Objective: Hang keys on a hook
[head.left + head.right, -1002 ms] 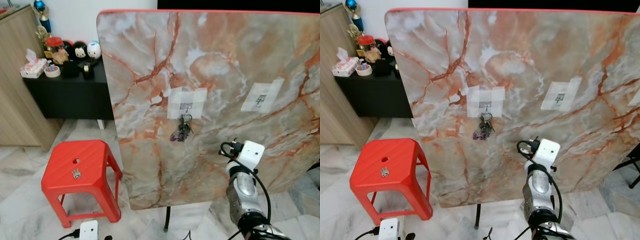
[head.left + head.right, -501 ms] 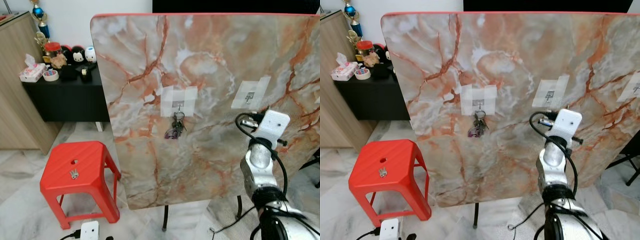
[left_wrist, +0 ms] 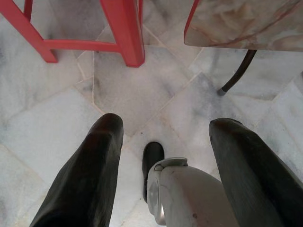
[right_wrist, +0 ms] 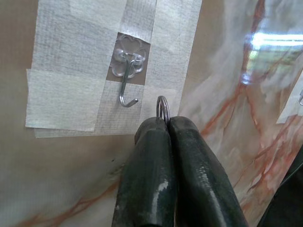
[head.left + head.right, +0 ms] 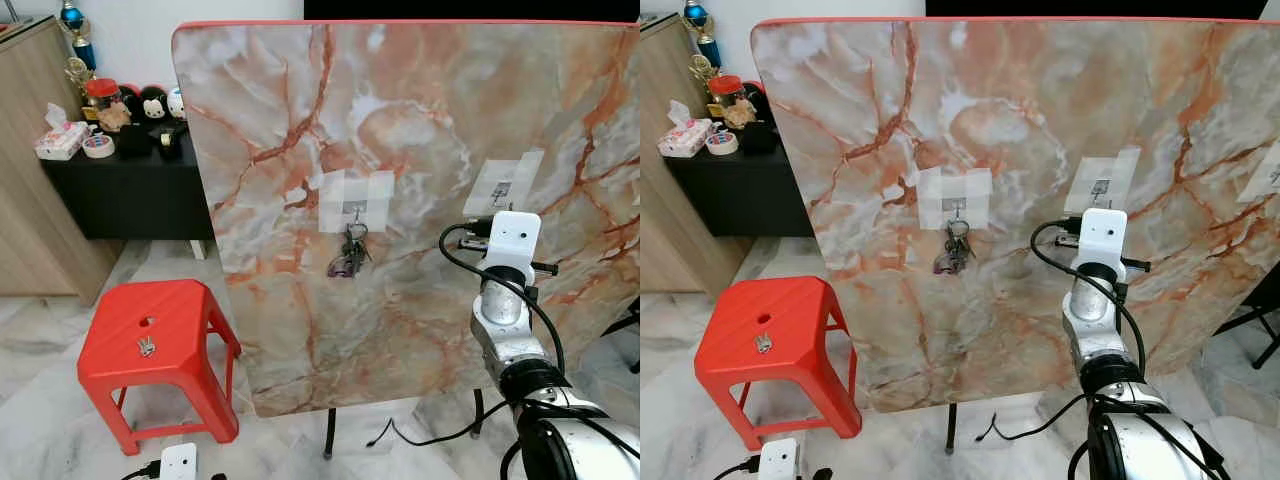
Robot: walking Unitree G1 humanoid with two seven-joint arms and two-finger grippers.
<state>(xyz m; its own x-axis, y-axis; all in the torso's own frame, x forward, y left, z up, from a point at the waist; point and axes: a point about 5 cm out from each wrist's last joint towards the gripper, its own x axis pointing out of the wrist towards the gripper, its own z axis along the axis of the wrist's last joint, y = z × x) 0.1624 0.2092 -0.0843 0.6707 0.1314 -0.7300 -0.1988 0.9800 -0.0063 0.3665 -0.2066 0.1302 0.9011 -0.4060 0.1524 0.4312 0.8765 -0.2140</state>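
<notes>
Marble-patterned board [image 5: 420,120]: upright, veined orange and grey, its right edge cut off by the frame.

Taped hook, centre [image 5: 352,210]: carries a bunch of keys [image 5: 348,255] hanging against the board.

Taped hook, right [image 4: 127,87]: clear base under white tape, bare wire hook.

Right gripper [image 4: 163,125]: raised to the board just below and beside the right hook, fingers pressed together on a metal key ring [image 4: 163,108]. Only the top loop of the ring shows above the fingertips; whatever hangs from it is hidden by the fingers. The ring is near the hook's tip, not on it.

Left gripper [image 3: 163,142]: hangs idle, fingers spread, pointing at the marble floor [image 3: 142,90].

Red stool [image 5: 155,345]: left of the board, with a small metal item [image 5: 147,347] on its seat, too small to identify.

Black sideboard [image 5: 120,185]: behind, holding assorted small objects, indistinct.
</notes>
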